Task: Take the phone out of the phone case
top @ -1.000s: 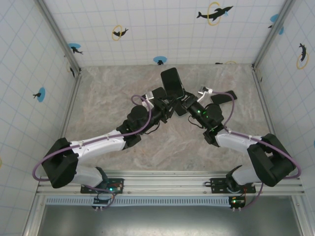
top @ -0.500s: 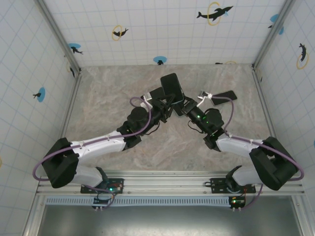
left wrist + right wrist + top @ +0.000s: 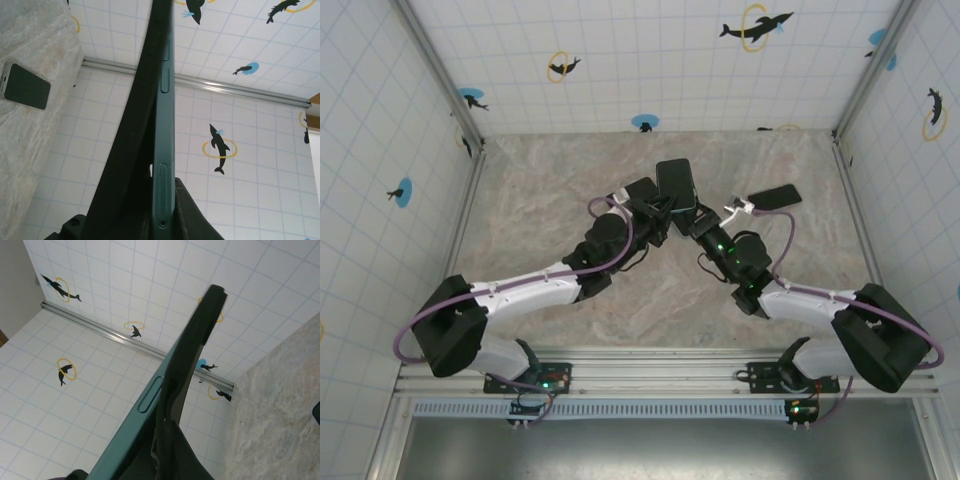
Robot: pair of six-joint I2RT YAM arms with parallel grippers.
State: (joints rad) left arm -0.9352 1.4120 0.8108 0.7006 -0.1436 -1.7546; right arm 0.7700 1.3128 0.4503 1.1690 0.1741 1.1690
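Grip change: left jaws, partly open a moment ago, are now shut on the phone case (image 3: 165,150), held up above the surface (image 3: 540,190) with the phone (image 3: 676,185) still inside. Right jaws are clamped on it too, so prying can probably be started.

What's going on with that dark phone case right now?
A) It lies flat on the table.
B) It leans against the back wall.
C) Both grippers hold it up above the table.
C: the left gripper and the right gripper each pinch the phone case, which is raised off the table.
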